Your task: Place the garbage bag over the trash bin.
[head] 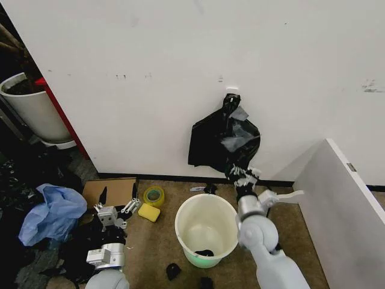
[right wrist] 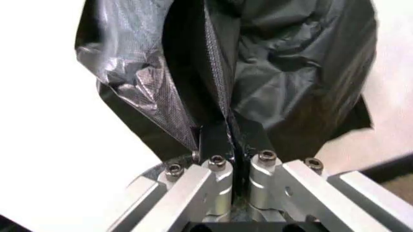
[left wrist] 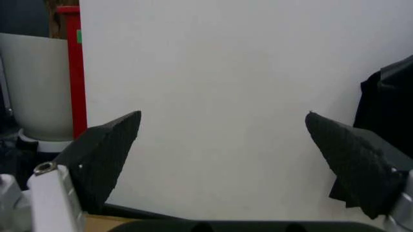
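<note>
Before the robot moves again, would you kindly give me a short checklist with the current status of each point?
1. Right gripper shut on the garbage bag: ok, the fingers pinch a fold of the plastic.
2. Bag free of the wall hook: not ok, it hangs from it.
3. Trash bin upright, mouth open: ok.
4. Bin empty: not ok, a small dark scrap lies inside.
5. Left gripper open and free: ok, it is low at the robot's left, holding nothing.
6. Bag mouth opened: cannot tell.
</note>
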Controlling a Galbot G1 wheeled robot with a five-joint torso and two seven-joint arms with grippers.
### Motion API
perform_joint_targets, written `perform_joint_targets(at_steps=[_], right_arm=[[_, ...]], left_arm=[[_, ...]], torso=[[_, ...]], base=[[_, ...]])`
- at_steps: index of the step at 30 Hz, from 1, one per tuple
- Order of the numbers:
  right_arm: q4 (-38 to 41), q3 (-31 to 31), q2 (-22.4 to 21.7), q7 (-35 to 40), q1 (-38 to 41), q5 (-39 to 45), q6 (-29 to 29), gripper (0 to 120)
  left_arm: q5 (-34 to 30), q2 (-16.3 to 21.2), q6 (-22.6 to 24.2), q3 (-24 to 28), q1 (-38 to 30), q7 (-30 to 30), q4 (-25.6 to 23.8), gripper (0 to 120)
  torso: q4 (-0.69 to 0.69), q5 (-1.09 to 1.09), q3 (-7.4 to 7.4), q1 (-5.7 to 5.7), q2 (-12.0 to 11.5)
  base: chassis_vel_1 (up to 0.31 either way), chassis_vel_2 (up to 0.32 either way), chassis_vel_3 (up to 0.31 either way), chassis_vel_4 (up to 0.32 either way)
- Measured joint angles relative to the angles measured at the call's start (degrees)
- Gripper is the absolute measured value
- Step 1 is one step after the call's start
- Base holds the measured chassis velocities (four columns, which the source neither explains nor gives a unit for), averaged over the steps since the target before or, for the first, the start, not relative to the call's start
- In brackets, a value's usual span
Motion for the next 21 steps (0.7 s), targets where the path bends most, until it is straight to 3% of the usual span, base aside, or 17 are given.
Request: perform_joint_targets(at_steps=[7, 21], right_arm=[[1.0, -0.7, 0.0, 1.6, -6.1, -3.1, 2.3, 0], [-0.5, -4.3, -0.1, 9.4, -8.4, -9.8, 1.2, 0]], left_arm=[[0.0, -0.1, 0.2, 0.7, -1.1, 0.0, 0.0, 100], [-0.5, 0.4, 1.1, 1.0, -2.6, 0.2, 0.3, 100]], torso=[[0.0, 0.0, 0.0, 0.0, 0.0], [0.0, 0.0, 0.01, 0.0, 0.0]], base=[[0.0, 0.0, 0.0, 0.0], [0.0, 0.0, 0.0, 0.0]])
